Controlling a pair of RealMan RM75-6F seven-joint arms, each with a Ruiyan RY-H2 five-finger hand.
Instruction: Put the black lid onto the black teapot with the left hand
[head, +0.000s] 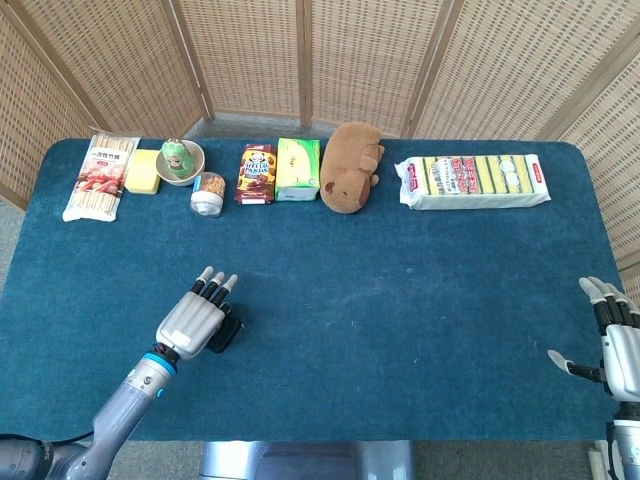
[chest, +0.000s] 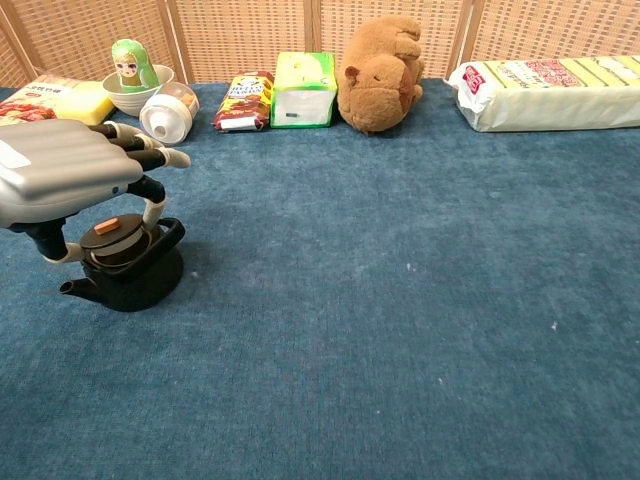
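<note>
The black teapot (chest: 135, 275) stands on the blue table at the near left, spout pointing left. The black lid (chest: 112, 234), with its brown knob up, sits at the teapot's mouth, pinched by my left hand (chest: 72, 180) between the thumb and a finger. From above, the left hand (head: 196, 318) covers most of the teapot (head: 231, 331), and the lid is hidden there. My right hand (head: 617, 345) hovers at the table's near right edge, fingers spread, holding nothing.
Along the far edge stand a packet of bamboo skewers, a yellow block (head: 144, 171), a bowl with a green doll (head: 180, 160), a small jar (head: 208, 193), a snack box (head: 257, 173), a green tissue box (head: 298, 168), a brown plush (head: 351, 166) and a long wafer pack (head: 470, 181).
</note>
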